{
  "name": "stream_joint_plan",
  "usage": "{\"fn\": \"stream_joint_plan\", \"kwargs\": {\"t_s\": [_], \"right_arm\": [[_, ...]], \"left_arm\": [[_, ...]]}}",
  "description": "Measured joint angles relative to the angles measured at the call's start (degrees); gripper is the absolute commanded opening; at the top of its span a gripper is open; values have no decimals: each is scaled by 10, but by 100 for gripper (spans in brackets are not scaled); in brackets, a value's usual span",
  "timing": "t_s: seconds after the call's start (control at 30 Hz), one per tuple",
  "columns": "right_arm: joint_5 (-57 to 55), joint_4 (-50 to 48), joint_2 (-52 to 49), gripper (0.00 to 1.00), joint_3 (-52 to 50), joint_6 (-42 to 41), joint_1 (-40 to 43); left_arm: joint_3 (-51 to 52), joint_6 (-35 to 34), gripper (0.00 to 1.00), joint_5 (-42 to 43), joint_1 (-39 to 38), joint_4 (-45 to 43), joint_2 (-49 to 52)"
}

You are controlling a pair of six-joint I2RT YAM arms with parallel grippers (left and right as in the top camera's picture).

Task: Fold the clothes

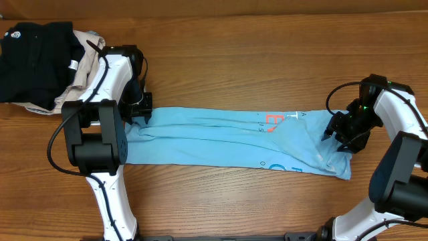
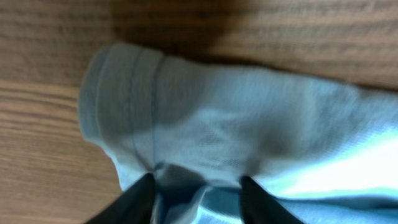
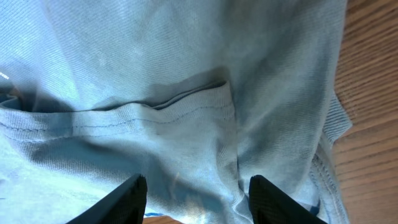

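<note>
Lying across the middle of the table in the overhead view, the sky-blue T-shirt forms a long narrow band, its sides apparently folded in. The left gripper sits at 1 end and the right gripper at the other. A black garment and a beige garment are piled at the far left.

Left wrist view: the fingers stand apart, with loose hem bunched between them, not pinched.

Right wrist view: the fingers are spread over a seam, gripping nothing.

I judge the lengthwise fold done; the crosswise folds remain.
</note>
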State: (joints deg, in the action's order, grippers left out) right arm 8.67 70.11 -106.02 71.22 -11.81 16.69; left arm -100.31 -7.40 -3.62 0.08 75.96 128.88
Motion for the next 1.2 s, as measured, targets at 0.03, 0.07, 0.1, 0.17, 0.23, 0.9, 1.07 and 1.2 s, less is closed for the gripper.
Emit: {"fn": "stream_joint_plan", "kwargs": {"t_s": [0.03, 0.07, 0.1, 0.17, 0.23, 0.9, 1.07, 1.2], "right_arm": [[0, 0, 0, 57, 0, -2, 0], [1, 0, 0, 57, 0, -4, 0], [2, 0, 0, 58, 0, -6, 0], [7, 7, 0, 58, 4, -6, 0], [15, 20, 0, 60, 20, -5, 0], [40, 144, 147, 72, 180, 14, -21], [40, 149, 152, 72, 180, 14, -38], [40, 148, 152, 72, 180, 14, -53]], "left_arm": [[0, 0, 57, 0, 0, -5, 0], [0, 0, 61, 0, 0, -11, 0], [0, -1, 66, 0, 0, -18, 0], [0, 0, 80, 2, 0, -26, 0], [0, 10, 91, 13, 1, -25, 0], [-43, 76, 100, 96, 39, 43, -222], [27, 76, 100, 103, 50, -4, -230], [129, 77, 100, 107, 81, -55, -221]]}}
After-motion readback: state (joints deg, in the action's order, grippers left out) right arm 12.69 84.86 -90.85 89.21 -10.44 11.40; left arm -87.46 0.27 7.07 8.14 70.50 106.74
